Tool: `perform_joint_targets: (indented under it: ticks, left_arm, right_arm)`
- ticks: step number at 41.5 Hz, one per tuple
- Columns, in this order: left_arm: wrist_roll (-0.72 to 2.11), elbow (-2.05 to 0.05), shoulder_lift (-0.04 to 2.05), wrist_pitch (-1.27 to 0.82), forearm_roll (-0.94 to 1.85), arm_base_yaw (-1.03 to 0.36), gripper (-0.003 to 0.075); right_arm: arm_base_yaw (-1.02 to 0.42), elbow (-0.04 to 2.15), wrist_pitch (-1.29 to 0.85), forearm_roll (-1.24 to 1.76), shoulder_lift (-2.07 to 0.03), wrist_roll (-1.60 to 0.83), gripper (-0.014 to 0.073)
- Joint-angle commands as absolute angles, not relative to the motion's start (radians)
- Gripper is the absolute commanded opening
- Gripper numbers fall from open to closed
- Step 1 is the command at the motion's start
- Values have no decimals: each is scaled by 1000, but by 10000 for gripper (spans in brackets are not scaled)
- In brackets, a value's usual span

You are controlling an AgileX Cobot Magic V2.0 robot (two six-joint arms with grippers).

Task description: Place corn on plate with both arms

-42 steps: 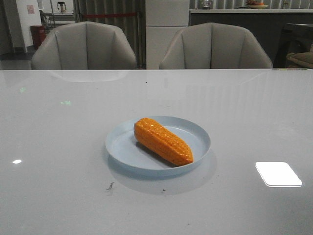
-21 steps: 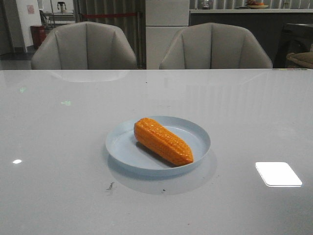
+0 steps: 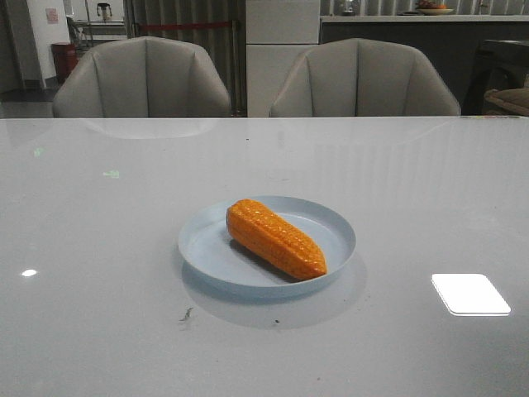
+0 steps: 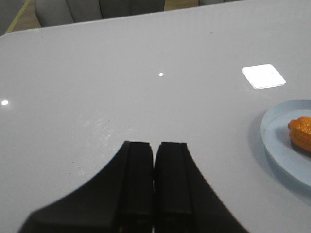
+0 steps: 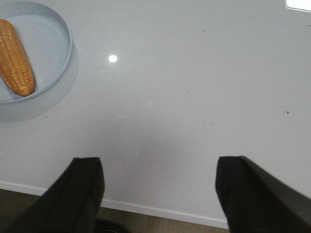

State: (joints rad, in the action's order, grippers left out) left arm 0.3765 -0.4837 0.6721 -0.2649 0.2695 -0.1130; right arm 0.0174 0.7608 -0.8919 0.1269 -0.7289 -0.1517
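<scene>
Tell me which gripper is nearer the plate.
Hard to call; neither clearly. Left gripper, shut, and right gripper, open, both sit off the plate over bare table, corn untouched.

Both grippers, left gripper (image 4: 154,148) and right gripper (image 5: 160,167), have plain matte-black, flaring fingers.

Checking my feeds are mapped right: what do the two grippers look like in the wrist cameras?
Only the fingers show. The left gripper has two matte black, flat-faced fingers that flare out in a curve toward their base. The right gripper has matching plain black fingers with squared tips. No cables, markings or labels are visible on either. Neither arm appears in the front view.
</scene>
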Motion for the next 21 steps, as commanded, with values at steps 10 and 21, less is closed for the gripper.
perform_joint_targets:
  ticks: [10,21]
  left_arm:
    - [28,-509,473,-173,-12,-123,92]
    - [28,-281,207,29,-12,-123,92]
  right_arm:
    - [23,786,-840,130,-724,-152,584]
    - [23,786,-840,130,-724,-152,584]
